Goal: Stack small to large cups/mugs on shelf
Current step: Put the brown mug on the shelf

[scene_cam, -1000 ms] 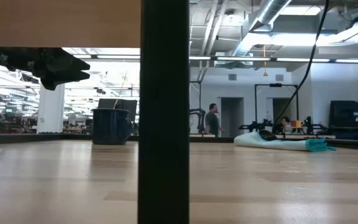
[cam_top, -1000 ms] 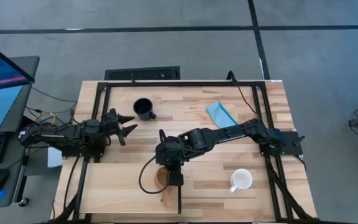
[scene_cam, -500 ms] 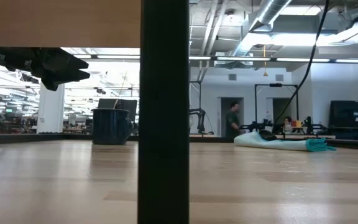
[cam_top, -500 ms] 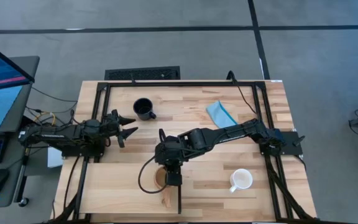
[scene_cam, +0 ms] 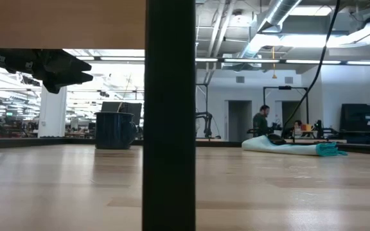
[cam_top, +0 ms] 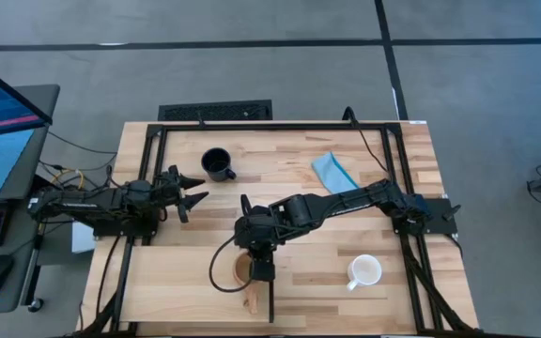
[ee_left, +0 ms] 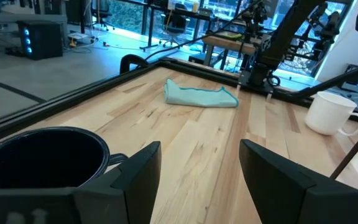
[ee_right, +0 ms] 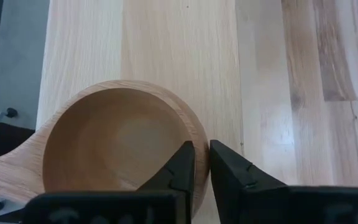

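Note:
The small tan wooden cup (cam_top: 242, 270) is over the pale shelf board (cam_top: 167, 282), its long handle (cam_top: 252, 299) toward the table's near edge. My right gripper (cam_top: 250, 257) reaches down from the table's right side and is shut on the cup's rim. The black mug (cam_top: 216, 164) stands upright on the tabletop at the far left. The white mug (cam_top: 364, 271) stands upright on the tabletop, right of the board. My left gripper (cam_top: 192, 193) is open and empty, level, just near and left of the black mug (ee_left: 39, 155). My right gripper pinches the wooden cup's rim wall (ee_right: 202, 138) on the side away from the handle, one finger (ee_right: 180, 165) inside the bowl and one (ee_right: 229, 169) outside. The fingers come from above, pointing down. The cup is upright, mouth up; whether it rests on the board I cannot tell.
A folded light-blue cloth (cam_top: 332, 171) lies at the far right of the tabletop. The shelf's thin dark upright edge (cam_top: 270, 305) stands just right of the cup and fills the middle of the low view (scene_cam: 170, 115). A black frame (cam_top: 252, 125) runs round the table.
Both arms and all the cups have kept still. A person in the room behind the table has walked toward the right.

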`<state>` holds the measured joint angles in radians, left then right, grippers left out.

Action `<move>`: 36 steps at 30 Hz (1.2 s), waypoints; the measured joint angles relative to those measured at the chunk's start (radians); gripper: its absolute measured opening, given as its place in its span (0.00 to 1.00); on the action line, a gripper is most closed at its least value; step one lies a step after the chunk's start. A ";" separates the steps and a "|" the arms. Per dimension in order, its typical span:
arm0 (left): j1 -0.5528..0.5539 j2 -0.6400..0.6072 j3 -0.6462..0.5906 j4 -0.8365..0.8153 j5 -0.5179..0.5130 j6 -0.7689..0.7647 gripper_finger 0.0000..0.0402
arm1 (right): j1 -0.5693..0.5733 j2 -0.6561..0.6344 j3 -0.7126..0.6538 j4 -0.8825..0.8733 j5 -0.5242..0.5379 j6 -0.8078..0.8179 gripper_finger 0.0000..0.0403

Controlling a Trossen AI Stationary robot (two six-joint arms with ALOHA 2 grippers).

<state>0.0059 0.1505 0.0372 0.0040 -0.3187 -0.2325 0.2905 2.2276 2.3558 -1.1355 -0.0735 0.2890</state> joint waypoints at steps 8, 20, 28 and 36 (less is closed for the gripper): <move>0.000 0.000 0.000 0.001 0.008 0.000 0.52 | 0.000 0.000 0.000 0.003 0.001 0.000 0.15; 0.000 0.000 0.000 0.001 0.077 -0.001 0.52 | 0.000 0.001 0.000 0.018 -0.004 -0.005 0.28; 0.000 0.000 0.000 0.001 0.078 -0.016 0.52 | -0.011 0.000 0.000 -0.031 -0.007 0.007 0.36; 0.000 0.000 0.000 0.002 0.078 -0.018 0.52 | -0.011 0.000 0.001 -0.046 -0.007 0.010 0.40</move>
<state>0.0060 0.1505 0.0372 0.0059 -0.2409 -0.2501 0.2790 2.2280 2.3566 -1.1816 -0.0803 0.2985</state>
